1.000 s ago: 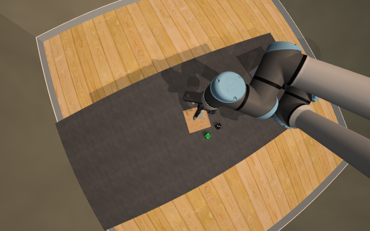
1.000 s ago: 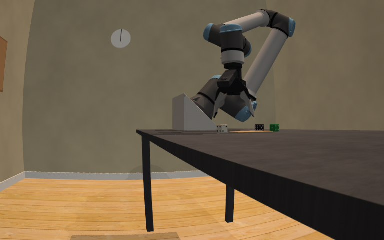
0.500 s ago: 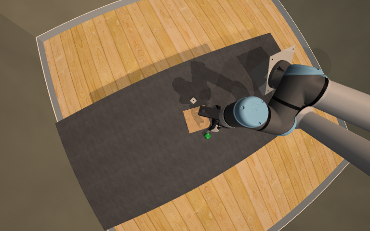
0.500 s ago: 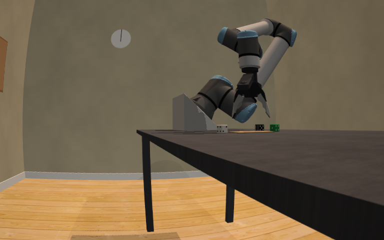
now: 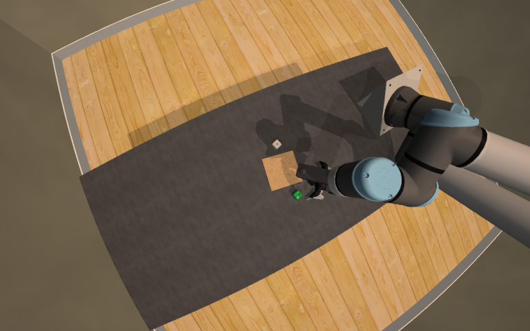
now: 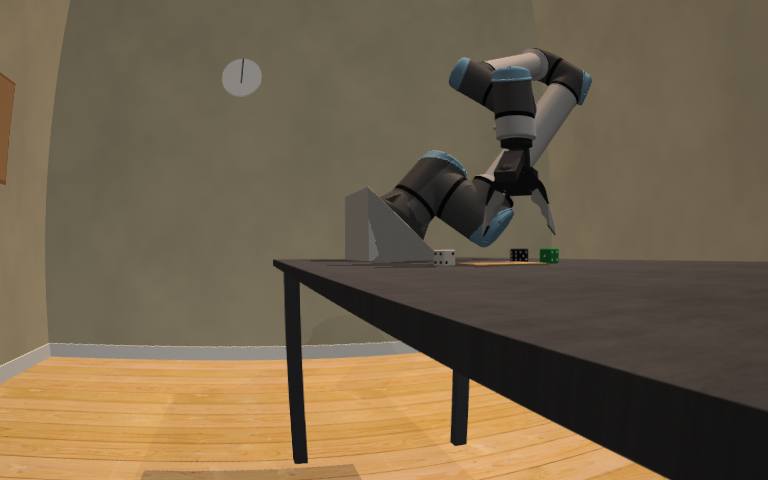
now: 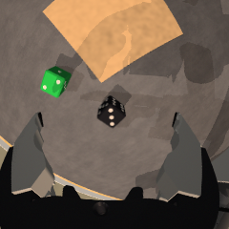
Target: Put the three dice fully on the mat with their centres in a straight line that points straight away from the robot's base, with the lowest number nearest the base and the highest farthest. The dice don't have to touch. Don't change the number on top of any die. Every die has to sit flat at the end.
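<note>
Wrist view: gripper (image 7: 111, 143) spread, empty above black die (image 7: 112, 112) just off mat (image 7: 114, 33); off-centre descent risks tipping it, changing top number.

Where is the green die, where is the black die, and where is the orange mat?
green die (image 7: 55, 82): wrist view, on its front face.
black die (image 7: 111, 113): wrist view, on its three-dot face.
orange mat (image 7: 110, 29): wrist view, on its flat top surface.
</note>
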